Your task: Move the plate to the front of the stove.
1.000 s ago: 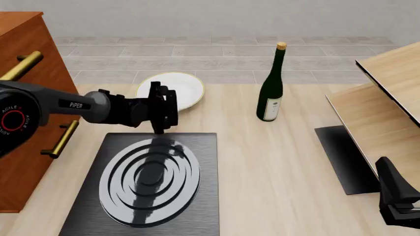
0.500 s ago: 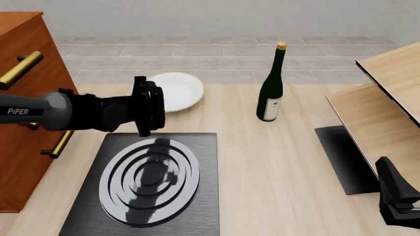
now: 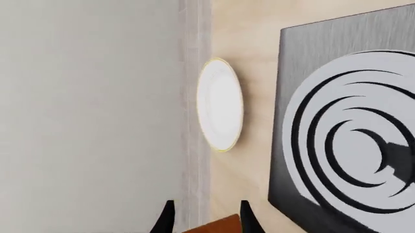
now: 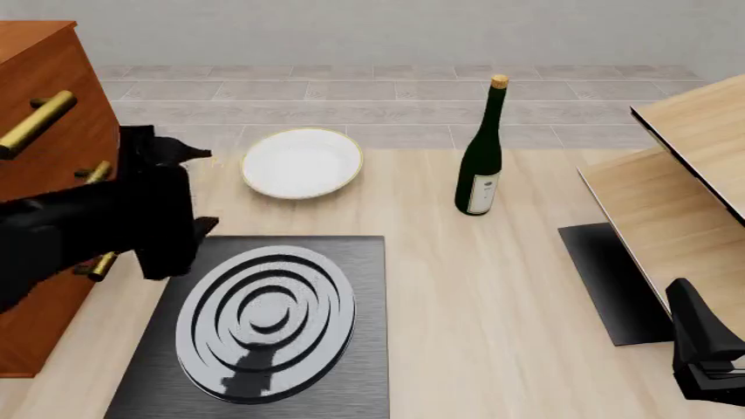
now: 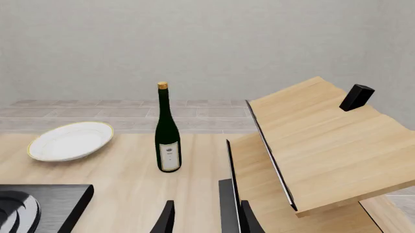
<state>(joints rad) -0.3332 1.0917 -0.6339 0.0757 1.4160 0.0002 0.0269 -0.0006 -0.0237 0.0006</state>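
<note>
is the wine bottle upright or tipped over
Upright. The wine bottle stands on its base on the table, neck straight up, in the front and right wrist views.

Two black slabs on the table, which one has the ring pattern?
The stove, the large slab near the left arm, just short of the plate. The smaller black mat under the wooden rack is plain.

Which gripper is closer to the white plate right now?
The left. The left gripper hovers just beside the plate, toward the wooden cabinet. The right gripper sits far off at the table's near right corner, beyond the bottle.
</note>
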